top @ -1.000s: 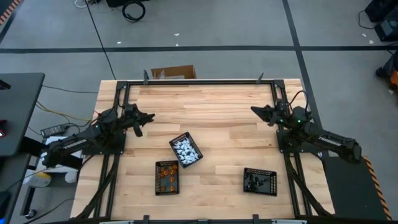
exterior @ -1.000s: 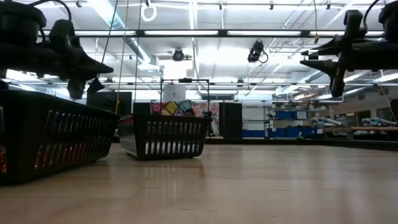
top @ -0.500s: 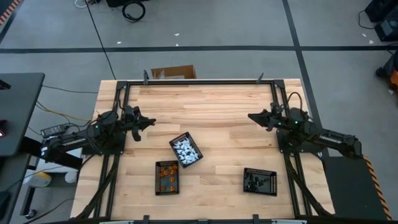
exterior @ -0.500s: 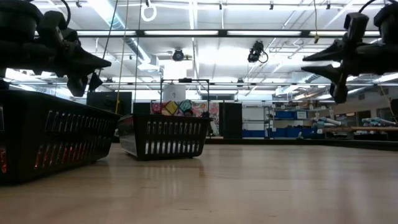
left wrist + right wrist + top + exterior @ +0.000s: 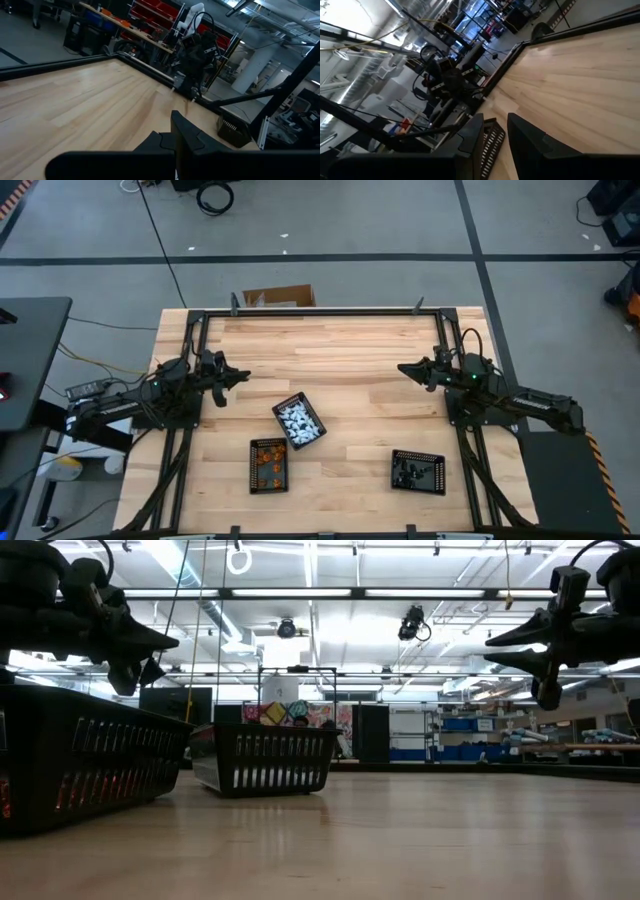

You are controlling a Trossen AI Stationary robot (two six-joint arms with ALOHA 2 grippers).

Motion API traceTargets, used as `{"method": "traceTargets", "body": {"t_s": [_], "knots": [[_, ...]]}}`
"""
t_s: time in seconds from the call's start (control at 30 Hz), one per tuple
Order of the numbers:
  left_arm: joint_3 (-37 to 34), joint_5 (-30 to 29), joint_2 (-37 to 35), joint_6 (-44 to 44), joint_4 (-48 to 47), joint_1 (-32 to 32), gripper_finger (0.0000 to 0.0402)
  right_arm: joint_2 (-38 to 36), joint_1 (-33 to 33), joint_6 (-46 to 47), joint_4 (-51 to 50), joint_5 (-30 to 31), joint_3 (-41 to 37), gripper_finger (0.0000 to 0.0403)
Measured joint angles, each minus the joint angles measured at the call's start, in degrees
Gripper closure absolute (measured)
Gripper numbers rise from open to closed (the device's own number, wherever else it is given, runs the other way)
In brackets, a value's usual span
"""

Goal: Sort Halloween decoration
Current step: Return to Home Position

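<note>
The Halloween decoration lies sorted in three black trays on the wooden table. White pieces [image 5: 298, 421] fill the middle tray, orange pieces [image 5: 268, 461] the tray near the front, and black pieces [image 5: 412, 471] the tray at the front right. My left gripper [image 5: 243, 374] hovers shut at the table's left, pointing level toward the middle. My right gripper [image 5: 402, 367] hovers at the right, also level, its fingers a little apart with nothing between them. Both are well above the table and clear of the trays, as the low view shows of my left gripper [image 5: 172, 640] and my right gripper [image 5: 490, 648].
A black metal frame [image 5: 320, 313] runs along the table's far edge and both sides. A cardboard box [image 5: 277, 297] sits on the floor behind the far edge. Bare wood [image 5: 330, 355] lies between the two grippers and behind the trays.
Both grippers have swung a little toward the table's near edge and then held still. My right gripper has also turned a little sideways. The trays and pieces have not moved.
</note>
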Motion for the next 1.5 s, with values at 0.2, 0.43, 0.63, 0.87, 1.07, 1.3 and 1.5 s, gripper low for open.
{"method": "traceTargets", "body": {"t_s": [0.2, 0.43, 0.63, 0.87, 1.07, 1.3, 1.5], "knots": [[0.0, 0.0, 0.0, 0.0, 0.0, 0.0, 0.0402, 0.0, 0.0, -23.6, -0.1, 2.6, 0.0, 0.031], [0.0, 0.0, 0.0, 0.0, 0.0, 0.0, 0.0402, 0.0, 0.0, -44.4, 0.0, 3.3, 0.0, 0.031], [0.0, 0.0, 0.0, 0.0, 0.0, 0.0, 0.0402, 0.0, 0.0, -42.4, 0.0, 3.2, 0.0, 0.031], [0.0, 0.0, 0.0, 0.0, 0.0, 0.0, 0.0402, 0.0, 0.0, -40.1, 0.0, 3.1, 0.0, 0.031], [0.0, 0.0, 0.0, 0.0, 0.0, 0.0, 0.0402, 0.0, 0.0, -40.0, 0.0, 3.1, 0.0, 0.031], [0.0, 0.0, 0.0, 0.0, 0.0, 0.0, 0.0402, 0.0, 0.0, -39.9, 0.0, 3.1, 0.0, 0.031], [0.0, 0.0, 0.0, 0.0, 0.0, 0.0, 0.0402, 0.0, 0.0, -40.0, 0.0, 3.1, 0.0, 0.031]]}}
